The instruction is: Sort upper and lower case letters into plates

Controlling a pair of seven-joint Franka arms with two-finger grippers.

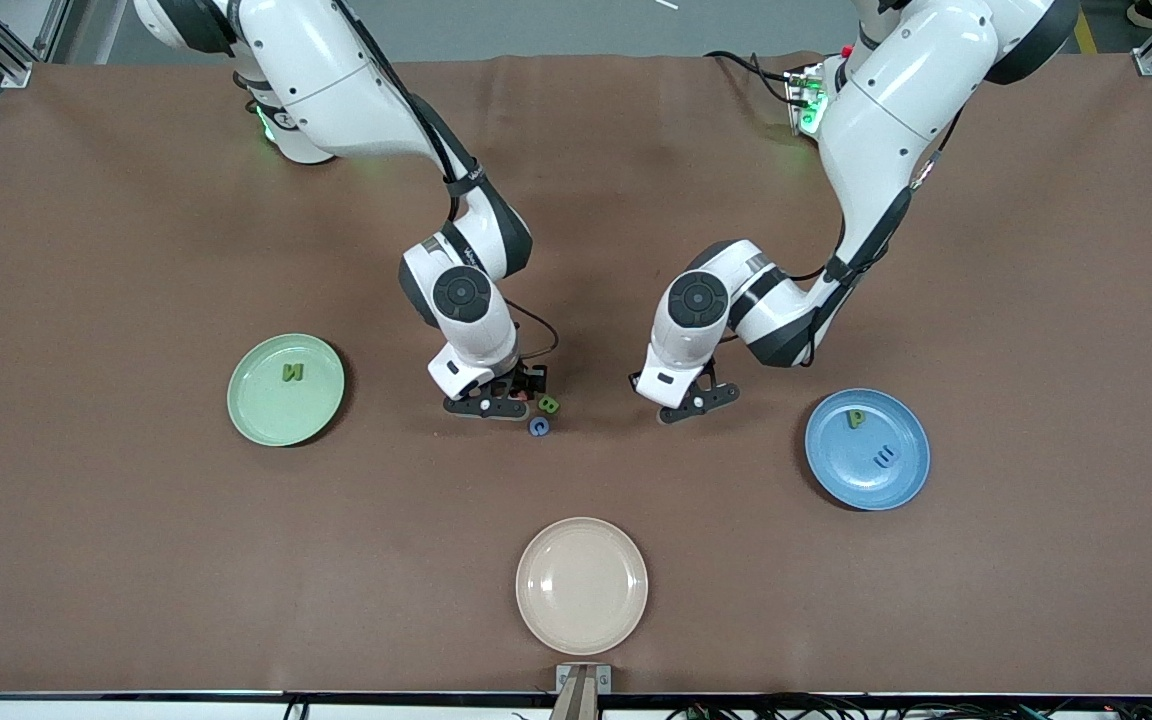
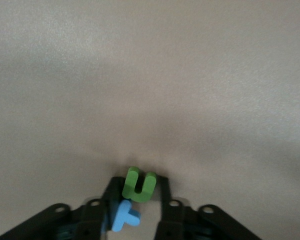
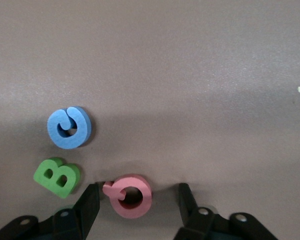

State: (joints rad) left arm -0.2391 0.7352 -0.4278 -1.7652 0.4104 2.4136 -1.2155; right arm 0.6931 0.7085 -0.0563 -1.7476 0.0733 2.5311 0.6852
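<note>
Right gripper (image 3: 135, 200) spread around chunky pink letter (image 3: 129, 195) — left gripper (image 2: 136, 195) straddling green one (image 2: 138, 184).

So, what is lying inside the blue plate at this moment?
The blue plate holds two letters: a green letter toward the robots' side and a dark blue letter nearer the front camera. Nothing covers the plate; both grippers are away from it.
</note>
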